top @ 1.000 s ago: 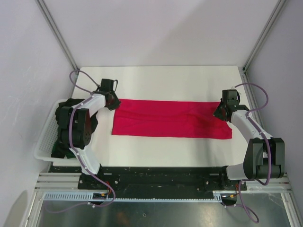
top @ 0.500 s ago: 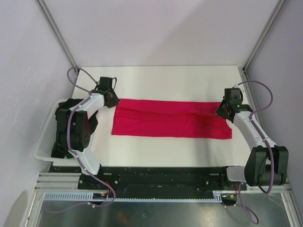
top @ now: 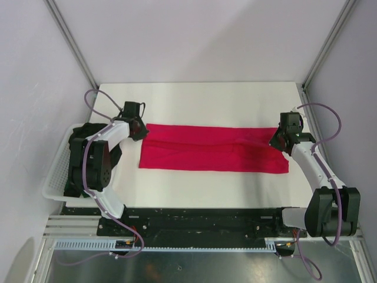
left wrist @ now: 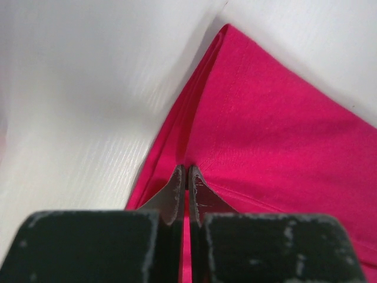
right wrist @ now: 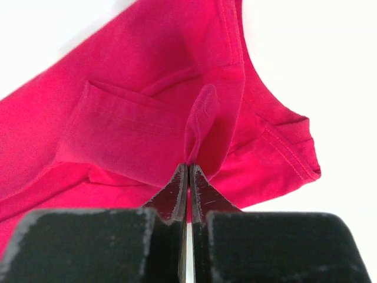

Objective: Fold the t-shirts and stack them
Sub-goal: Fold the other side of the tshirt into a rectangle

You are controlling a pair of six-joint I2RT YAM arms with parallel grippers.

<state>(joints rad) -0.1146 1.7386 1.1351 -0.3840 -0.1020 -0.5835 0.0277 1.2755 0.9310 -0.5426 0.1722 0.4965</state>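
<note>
A pinkish-red t-shirt (top: 213, 148) lies folded into a long band across the white table. My left gripper (top: 143, 131) is shut on the shirt's far left corner; the left wrist view shows the cloth (left wrist: 277, 135) pinched between the fingertips (left wrist: 178, 183). My right gripper (top: 275, 138) is shut on the shirt's far right edge, where a fold of red cloth (right wrist: 200, 118) rises from the closed tips. A dark shirt (top: 76, 147) lies in the basket at the left, mostly hidden by the left arm.
A white lattice basket (top: 56, 177) stands at the table's left edge beside the left arm. Metal frame posts (top: 70, 41) rise at the back corners. Bare white table (top: 200, 100) lies behind the shirt, and more in front of it.
The left gripper has shifted slightly toward the front; the right gripper has risen a little. The shirt's band looks slightly flatter.
</note>
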